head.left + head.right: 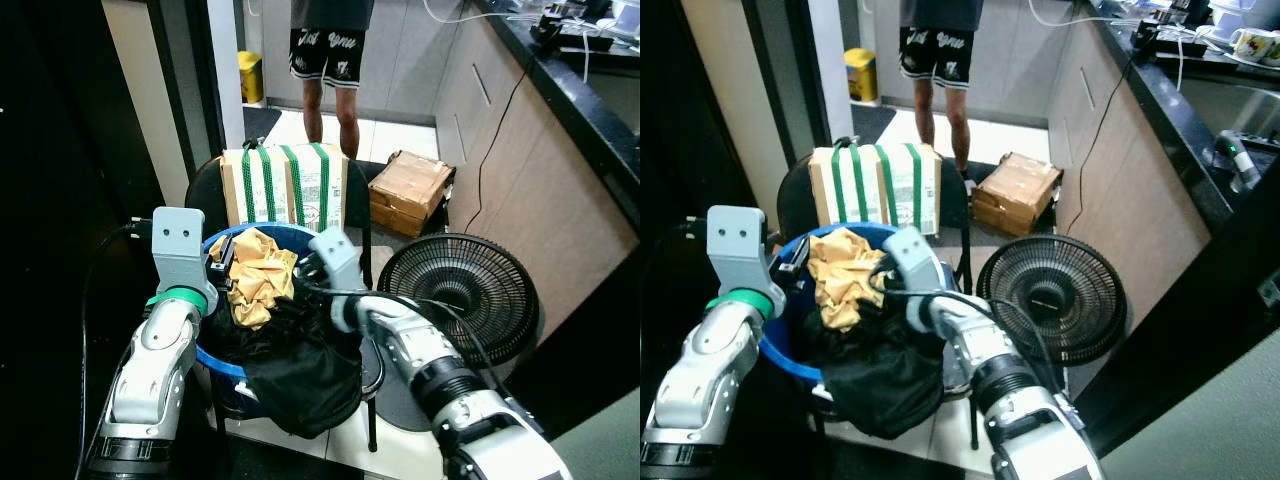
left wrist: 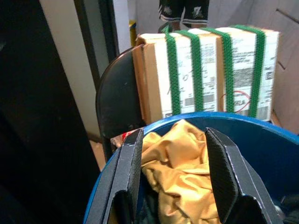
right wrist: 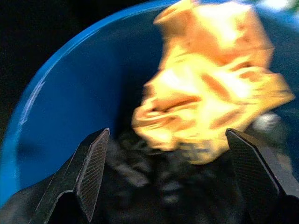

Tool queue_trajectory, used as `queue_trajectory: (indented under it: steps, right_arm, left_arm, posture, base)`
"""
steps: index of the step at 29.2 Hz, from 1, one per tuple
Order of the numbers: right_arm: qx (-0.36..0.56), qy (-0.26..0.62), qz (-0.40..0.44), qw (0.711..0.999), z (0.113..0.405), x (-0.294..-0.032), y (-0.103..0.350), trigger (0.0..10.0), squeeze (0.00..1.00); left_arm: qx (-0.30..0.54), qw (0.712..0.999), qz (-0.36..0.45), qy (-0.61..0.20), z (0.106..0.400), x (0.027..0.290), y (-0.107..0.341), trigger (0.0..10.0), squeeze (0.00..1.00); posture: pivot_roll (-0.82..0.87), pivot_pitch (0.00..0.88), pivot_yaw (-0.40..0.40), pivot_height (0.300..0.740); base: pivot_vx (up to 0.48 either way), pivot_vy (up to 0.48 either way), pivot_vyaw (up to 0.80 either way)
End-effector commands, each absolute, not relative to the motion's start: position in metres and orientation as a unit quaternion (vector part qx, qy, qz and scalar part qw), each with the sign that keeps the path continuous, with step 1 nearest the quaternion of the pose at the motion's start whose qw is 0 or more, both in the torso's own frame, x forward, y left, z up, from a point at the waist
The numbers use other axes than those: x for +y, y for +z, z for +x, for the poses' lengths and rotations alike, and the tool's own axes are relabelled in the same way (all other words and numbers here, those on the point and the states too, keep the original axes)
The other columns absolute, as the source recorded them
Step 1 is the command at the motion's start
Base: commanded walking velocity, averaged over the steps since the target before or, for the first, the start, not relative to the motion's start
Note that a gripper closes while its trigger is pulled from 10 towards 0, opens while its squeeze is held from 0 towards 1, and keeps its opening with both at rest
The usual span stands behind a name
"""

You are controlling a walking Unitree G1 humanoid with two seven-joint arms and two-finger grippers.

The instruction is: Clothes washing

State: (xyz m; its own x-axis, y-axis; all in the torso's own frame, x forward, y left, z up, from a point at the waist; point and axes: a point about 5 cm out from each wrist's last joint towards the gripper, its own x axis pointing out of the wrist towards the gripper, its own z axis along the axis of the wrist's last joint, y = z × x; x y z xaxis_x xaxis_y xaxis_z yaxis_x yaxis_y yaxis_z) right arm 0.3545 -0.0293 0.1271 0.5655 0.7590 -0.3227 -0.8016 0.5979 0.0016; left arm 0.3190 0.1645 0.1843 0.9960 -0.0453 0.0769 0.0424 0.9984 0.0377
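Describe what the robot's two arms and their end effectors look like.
Both arms are silver metal. The left arm has a green ring at the wrist, a grey block with two small holes, and a black cable. The right arm has black joint bands and thin black cables. Each end effector has two long black fingers with ribbed inner pads.

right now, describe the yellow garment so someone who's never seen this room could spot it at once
Find the blue tub on the black chair, in front of the green-strapped cardboard box. The yellow garment is crumpled on top at the tub's back, between the left gripper and right gripper. It is the tub's one bright piece; the black clothes around it spill over the front rim.
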Motion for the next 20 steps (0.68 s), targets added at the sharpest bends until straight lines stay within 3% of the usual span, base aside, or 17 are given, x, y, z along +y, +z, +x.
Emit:
queue_trajectory:
  steps: [1,9,10,11,12,13,15,19,20]
  right_arm:
    - [0.18,0.465,-0.11,0.86,0.347,-0.027,0.114,10.0,1.0]
    - [0.253,0.472,-0.17,0.827,0.34,-0.035,0.094,10.0,1.0]
    - [0.264,0.471,-0.176,0.823,0.34,-0.038,0.091,10.0,0.55]
    - [0.27,0.471,-0.187,0.819,0.339,-0.04,0.088,10.0,0.36]
    - [0.27,0.471,-0.187,0.819,0.339,-0.04,0.088,10.0,0.36]
    - [0.275,0.471,-0.2,0.814,0.339,-0.042,0.086,10.0,0.0]
    - [0.273,0.477,-0.229,0.804,0.338,-0.044,0.084,10.0,0.0]
    - [0.262,0.517,-0.343,0.739,0.33,-0.051,0.079,10.0,0.0]
    - [0.262,0.517,-0.343,0.739,0.33,-0.051,0.079,10.0,0.0]
  left_arm:
    - [-0.031,0.999,0.028,-0.032,0.317,0.164,0.182,10.0,0.0]
    - [-0.027,0.997,0.034,-0.071,0.316,0.157,0.183,10.0,0.0]
    - [-0.025,0.996,0.036,-0.083,0.316,0.154,0.183,10.0,0.0]
    - [-0.024,0.995,0.039,-0.093,0.316,0.152,0.183,10.0,0.0]
    - [-0.024,0.995,0.039,-0.093,0.316,0.152,0.183,10.0,0.0]
    - [-0.024,0.994,0.039,-0.1,0.316,0.15,0.183,10.0,0.0]
    - [-0.024,0.993,0.041,-0.104,0.316,0.149,0.183,10.0,0.0]
    - [-0.028,0.991,0.054,-0.119,0.316,0.147,0.186,10.0,0.0]
    - [-0.028,0.991,0.054,-0.119,0.316,0.147,0.186,10.0,0.0]
  posture:
    - [0.13,0.053,0.018,0.74]
    - [0.13,0.052,0.023,0.74]
    - [0.13,0.052,0.023,0.74]
    - [0.13,0.043,0.035,0.74]
    - [0.13,0.043,0.035,0.74]
    - [0.13,0.043,0.035,0.74]
    - [0.13,0.043,0.035,0.74]
    - [0.13,0.043,0.035,0.74]
    - [0.13,0.043,0.035,0.74]
  base:
    - [0.0,0.0,0.0]
    - [0.0,0.0,0.0]
    - [0.0,0.0,0.0]
    - [0.0,0.0,0.0]
    - [0.0,0.0,0.0]
    - [0.0,0.0,0.0]
    - [0.0,0.0,0.0]
    - [0.0,0.0,0.0]
    - [0.0,0.0,0.0]
